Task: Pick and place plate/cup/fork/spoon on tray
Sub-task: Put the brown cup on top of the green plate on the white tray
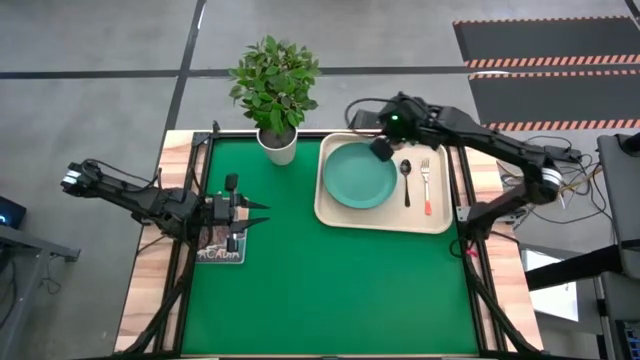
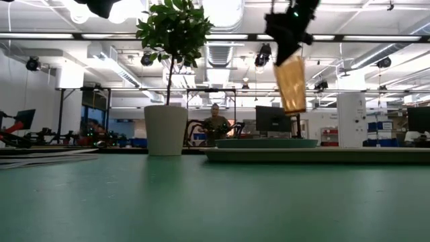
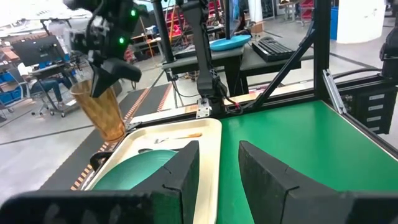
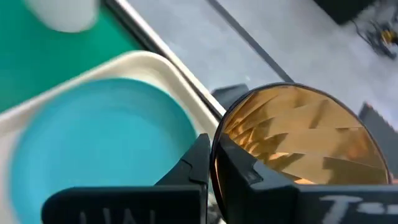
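The cream tray (image 1: 440, 222) lies at the table's far right. On it are the teal plate (image 1: 360, 175), the dark spoon (image 1: 406, 180) and the red-handled fork (image 1: 426, 185). My right gripper (image 1: 383, 148) is shut on the amber see-through cup (image 2: 292, 84), held in the air above the tray's far edge, between the plate and the spoon. The cup also shows in the left wrist view (image 3: 102, 109). My left gripper (image 1: 258, 213) is open and empty, high over the table's left part. My right gripper holds the cup by its rim (image 4: 216, 155), one finger (image 4: 193, 165) outside the wall and one inside. The fingers come from above. The cup hangs below them, mouth up and slightly tilted, lifted clear of the tray (image 2: 316, 153).
A white pot with a leafy plant (image 1: 279, 145) stands at the far edge, just left of the tray. A small printed card (image 1: 220, 250) lies under my left gripper. The green mat's middle and near part is open.
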Tool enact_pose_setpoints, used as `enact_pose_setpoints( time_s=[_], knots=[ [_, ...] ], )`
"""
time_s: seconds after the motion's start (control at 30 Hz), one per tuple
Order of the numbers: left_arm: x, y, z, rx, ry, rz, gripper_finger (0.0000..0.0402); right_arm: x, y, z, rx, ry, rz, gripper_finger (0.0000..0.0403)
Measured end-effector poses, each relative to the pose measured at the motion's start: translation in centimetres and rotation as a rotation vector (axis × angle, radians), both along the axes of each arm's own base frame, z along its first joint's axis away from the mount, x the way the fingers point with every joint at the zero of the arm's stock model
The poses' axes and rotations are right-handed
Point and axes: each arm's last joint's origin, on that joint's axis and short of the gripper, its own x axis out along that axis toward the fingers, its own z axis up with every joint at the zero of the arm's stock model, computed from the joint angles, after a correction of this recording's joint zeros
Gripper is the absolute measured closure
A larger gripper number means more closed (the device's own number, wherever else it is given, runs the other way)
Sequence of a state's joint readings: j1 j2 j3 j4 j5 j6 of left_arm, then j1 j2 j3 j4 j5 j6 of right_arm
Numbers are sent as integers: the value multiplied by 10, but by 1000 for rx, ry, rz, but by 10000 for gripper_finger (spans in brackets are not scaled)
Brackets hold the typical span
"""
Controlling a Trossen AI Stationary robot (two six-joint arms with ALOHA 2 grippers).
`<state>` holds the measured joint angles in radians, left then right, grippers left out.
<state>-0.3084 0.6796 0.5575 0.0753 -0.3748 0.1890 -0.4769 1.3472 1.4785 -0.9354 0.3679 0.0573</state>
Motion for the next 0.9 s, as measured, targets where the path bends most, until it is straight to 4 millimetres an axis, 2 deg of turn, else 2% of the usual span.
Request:
enact_pose_setpoints(
  time_s=[0.2, 0.33, 0.6, 0.9],
  knots=[
    [0, 0, 0, 0, 1, 0, 307, -41, -14, -36, -1, -8, -124, 394],
    [0, 0, 0, 0, 0, 0, 307, -55, -20, -56, -26, -56, -173, 394],
    [0, 0, 0, 2, 4, 0, 307, -56, -21, -89, -66, -100, -168, 394],
    [0, 0, 0, 2, 4, 1, 307, -59, -18, -109, -43, -75, -174, 394]
  ],
)
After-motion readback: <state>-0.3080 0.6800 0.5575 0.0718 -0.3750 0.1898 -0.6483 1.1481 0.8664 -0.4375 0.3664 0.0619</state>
